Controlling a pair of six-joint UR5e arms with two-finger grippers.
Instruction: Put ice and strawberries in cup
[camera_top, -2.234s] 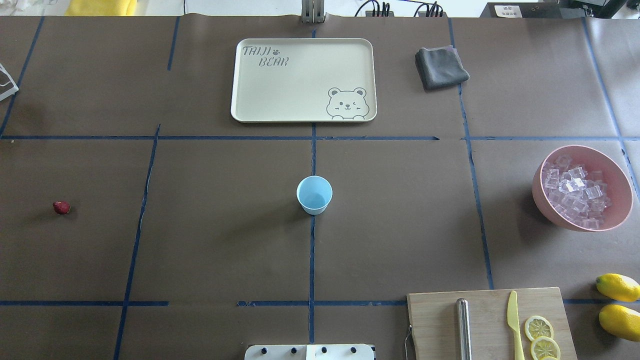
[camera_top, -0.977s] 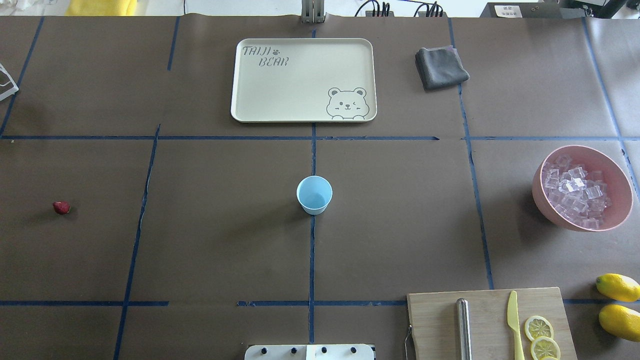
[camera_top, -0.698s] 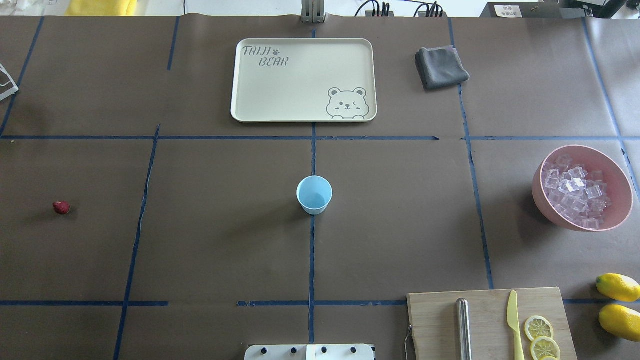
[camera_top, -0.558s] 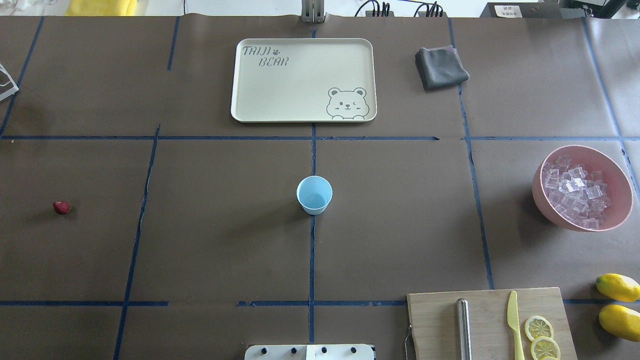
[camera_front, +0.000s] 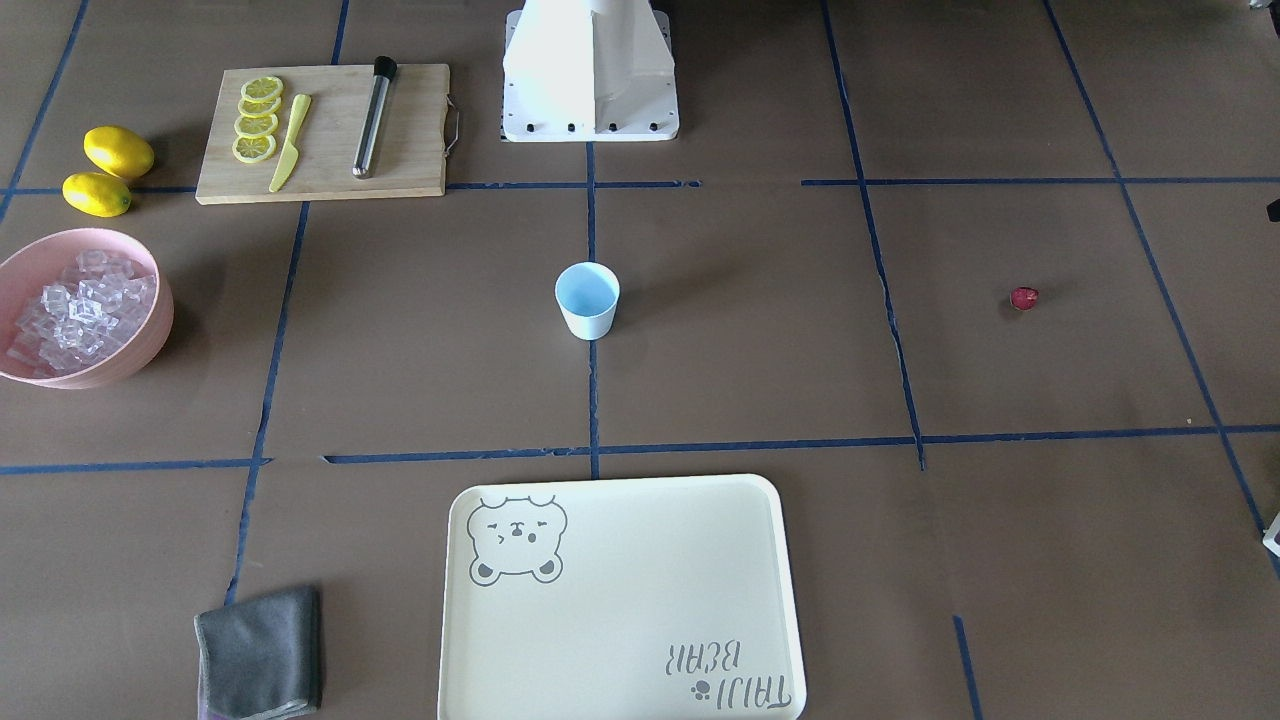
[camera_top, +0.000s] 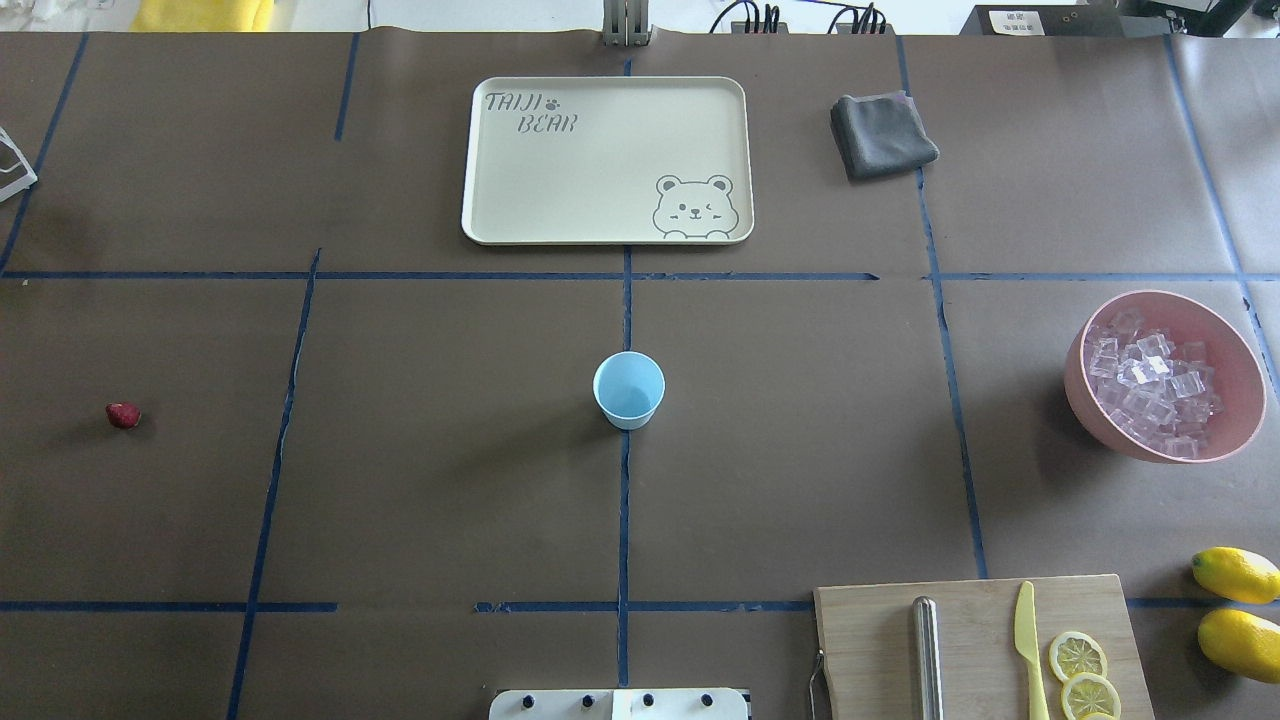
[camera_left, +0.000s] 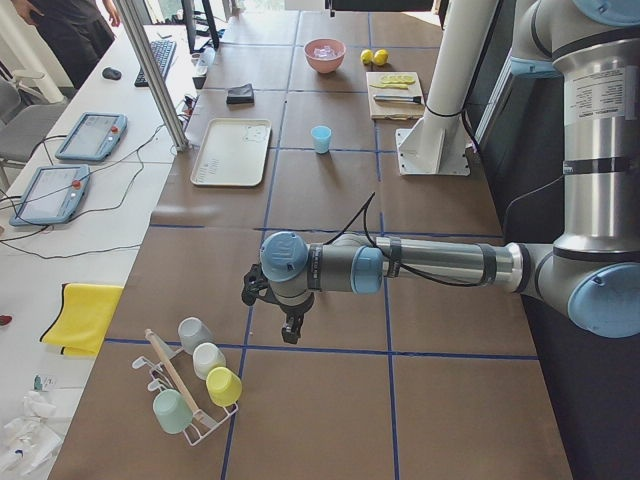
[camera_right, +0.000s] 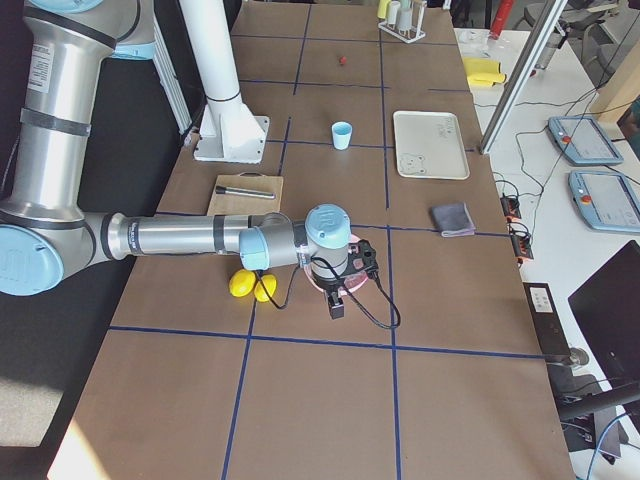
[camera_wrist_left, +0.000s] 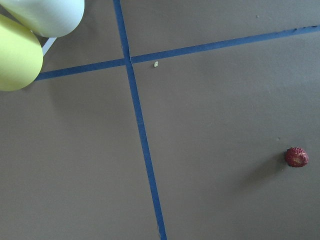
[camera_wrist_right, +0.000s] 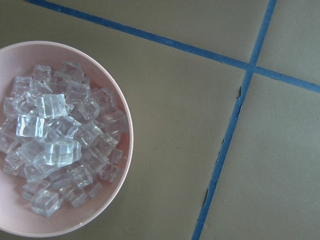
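The light blue cup (camera_top: 628, 390) stands upright at the table's middle, also in the front-facing view (camera_front: 587, 300). One dark red strawberry (camera_top: 123, 415) lies alone far to the left; the left wrist view has it at the lower right (camera_wrist_left: 296, 157). The ice (camera_top: 1150, 385) is heaped in a pink bowl (camera_top: 1078, 395) at the right, and fills the left part of the right wrist view (camera_wrist_right: 55, 145). My left gripper (camera_left: 290, 332) hangs over the table's left part near a cup rack. My right gripper (camera_right: 335, 308) hangs just to the right of the bowl. Both are open.
A cream tray (camera_top: 480, 160) and a grey cloth (camera_top: 882, 135) lie at the far side. A cutting board (camera_top: 870, 650) with a metal rod, yellow knife and lemon slices sits near right, beside two lemons (camera_top: 1236, 575). A rack of cups (camera_left: 200, 385) stands at the left end.
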